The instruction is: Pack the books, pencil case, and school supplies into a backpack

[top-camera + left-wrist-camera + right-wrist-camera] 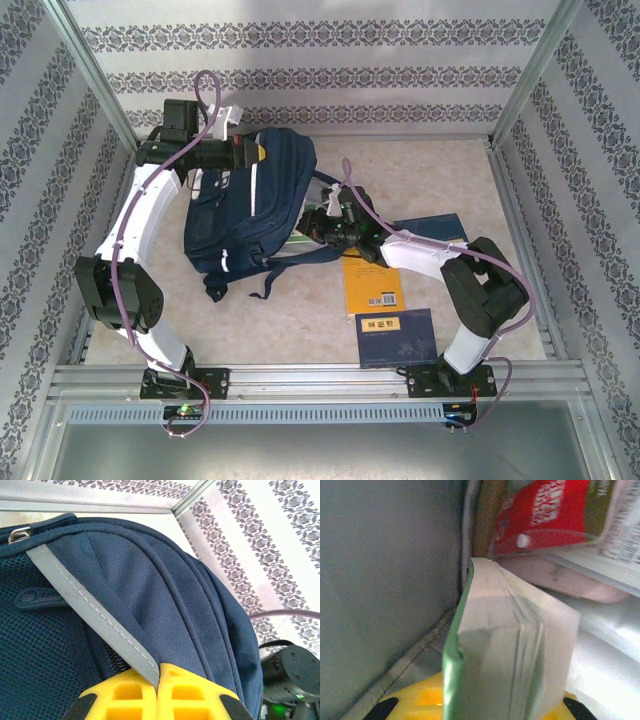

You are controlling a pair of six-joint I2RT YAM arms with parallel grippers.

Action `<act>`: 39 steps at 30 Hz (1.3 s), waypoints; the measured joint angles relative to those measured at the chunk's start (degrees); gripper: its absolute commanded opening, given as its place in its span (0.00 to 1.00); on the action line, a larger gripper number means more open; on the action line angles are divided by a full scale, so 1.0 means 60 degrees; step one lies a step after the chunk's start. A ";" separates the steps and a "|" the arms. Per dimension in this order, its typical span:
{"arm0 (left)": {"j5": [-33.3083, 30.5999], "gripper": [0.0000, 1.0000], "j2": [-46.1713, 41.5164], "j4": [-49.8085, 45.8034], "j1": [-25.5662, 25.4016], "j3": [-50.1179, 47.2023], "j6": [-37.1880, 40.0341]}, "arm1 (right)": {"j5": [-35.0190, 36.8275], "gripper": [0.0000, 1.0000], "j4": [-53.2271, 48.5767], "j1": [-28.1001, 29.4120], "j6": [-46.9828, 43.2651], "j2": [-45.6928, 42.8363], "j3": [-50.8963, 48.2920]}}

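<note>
Backpack: your navy backpack has its top held up above the table, toward 10 o'clock from the centre. Its dark straps trail off toward 6 o'clock.
Left gripper: you have the left gripper at the backpack's 12 o'clock edge. In the left wrist view its yellow fingers are clenched tip to tip. They pinch the grey reflective stripe and the navy fabric beside it.
Right gripper: your right gripper sits at the backpack's 3 o'clock side, at the opening. In its wrist view the yellow pads are grasping a green booklet, seen edge-on with its green cover at 9 o'clock and its white pages fanned toward 3 o'clock.
Inside the bag: beyond the booklet, at 1 o'clock in the right wrist view, you see a red-printed packet in clear wrap. Grey lining stands at 9 o'clock.
Orange-yellow paperback: it lies outside the bag at 4 o'clock from the table's centre, with its far end under the right arm.
Navy books: one navy book lies at 5 o'clock, just beside the paperback's near end. The second navy book lies at 3 o'clock, partly under the right arm.
</note>
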 measured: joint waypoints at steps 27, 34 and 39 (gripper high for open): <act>0.0943 0.00 0.0000 0.1519 0.0069 -0.0586 -0.1337 | 0.0022 0.74 -0.0922 0.1035 0.0379 0.4619 0.5224; 0.1169 0.00 -0.0051 0.2269 0.0503 -0.1056 -0.1770 | 0.0124 0.88 -0.0940 0.0783 -0.0229 0.3603 0.4058; 0.1104 0.00 -0.0251 0.2382 0.0670 -0.1384 -0.1767 | 0.0109 0.89 -0.0925 0.0444 -0.0790 0.2266 0.3151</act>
